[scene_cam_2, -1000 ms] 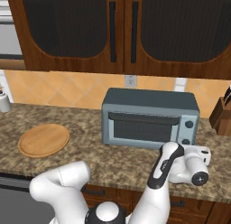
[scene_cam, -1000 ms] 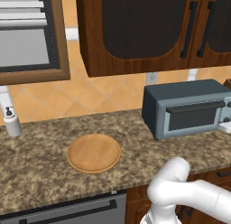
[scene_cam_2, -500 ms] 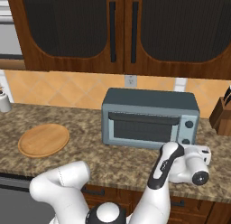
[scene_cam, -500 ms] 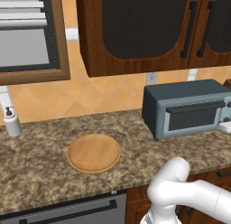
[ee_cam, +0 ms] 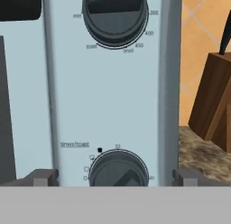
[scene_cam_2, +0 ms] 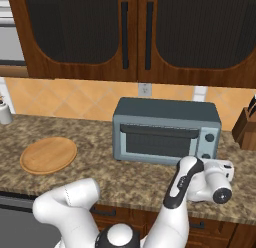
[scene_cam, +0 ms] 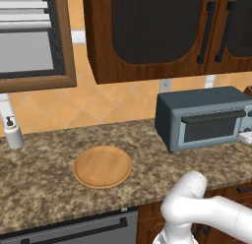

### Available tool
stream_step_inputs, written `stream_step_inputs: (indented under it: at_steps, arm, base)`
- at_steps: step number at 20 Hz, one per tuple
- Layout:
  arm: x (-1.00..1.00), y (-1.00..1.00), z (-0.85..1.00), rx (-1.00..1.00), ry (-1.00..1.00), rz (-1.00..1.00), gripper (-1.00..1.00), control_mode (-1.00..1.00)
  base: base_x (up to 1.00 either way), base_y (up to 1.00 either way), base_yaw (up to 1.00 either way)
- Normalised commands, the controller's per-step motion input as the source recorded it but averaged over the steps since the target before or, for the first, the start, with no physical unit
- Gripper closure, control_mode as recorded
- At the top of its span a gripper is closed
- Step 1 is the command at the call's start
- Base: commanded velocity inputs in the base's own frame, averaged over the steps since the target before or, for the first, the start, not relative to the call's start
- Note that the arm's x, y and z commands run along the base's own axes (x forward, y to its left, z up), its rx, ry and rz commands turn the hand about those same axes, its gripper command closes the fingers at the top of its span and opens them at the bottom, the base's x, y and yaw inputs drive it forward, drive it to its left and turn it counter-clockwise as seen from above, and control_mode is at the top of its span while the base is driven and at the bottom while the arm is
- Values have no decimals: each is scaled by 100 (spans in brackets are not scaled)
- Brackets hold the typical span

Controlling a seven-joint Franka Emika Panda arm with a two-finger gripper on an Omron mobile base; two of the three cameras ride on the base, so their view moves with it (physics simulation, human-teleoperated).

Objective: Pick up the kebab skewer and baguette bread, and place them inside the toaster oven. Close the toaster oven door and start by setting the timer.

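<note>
The claw [ee_cam: 115, 179] stands wide, its tips either side of the timer knob [ee_cam: 119, 170] low on the toaster oven [scene_cam_2: 166, 130], whose door [scene_cam_2: 157, 142] is closed. If it closes off-centre, the tips may slip round the knob, leaving the timer unset.

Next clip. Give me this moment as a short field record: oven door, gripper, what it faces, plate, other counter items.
oven door: toaster oven door shut on the toaster oven
gripper: gripper open, fingers either side of the timer knob, not touching it
upper knob: temperature knob above, on the same panel
plate: round wooden plate bare, left of the oven
right of oven: knife block
far left: soap dispenser
food: cannot tell
</note>
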Motion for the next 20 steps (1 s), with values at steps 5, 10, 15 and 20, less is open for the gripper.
stream_step_inputs:
  at_steps: [5,10,15,20]
  arm:
    - [5,0,0,0,0,0,-100,-100]
    - [0,0,0,0,0,0,-100,-100]
    - [0,0,0,0,0,0,100,-100]
    - [0,0,0,0,0,0,100,-100]
  base:
    - [0,0,0]
    - [0,0,0]
    - [0,0,0]
    - [0,0,0]
